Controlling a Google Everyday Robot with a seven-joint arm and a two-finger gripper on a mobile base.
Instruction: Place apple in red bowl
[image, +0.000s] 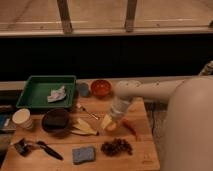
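The apple (112, 126) is a small yellow-orange fruit on the wooden table, mid-right, partly covered by my gripper. My gripper (109, 121) hangs from the white arm (145, 91) and is shut a little above the table. The red bowl (101, 88) stands empty at the back of the table, a short way behind and slightly left of the gripper.
A green tray (35, 95) holding a crumpled cloth is back left, with a blue-grey cup (83, 90) beside the red bowl. A dark brown bowl (55, 120), pale banana pieces (83, 128), an orange carrot-like thing (130, 128), a blue sponge (83, 154), a dark cluster (116, 147), a white cup (22, 119) and a brush (39, 147) lie around.
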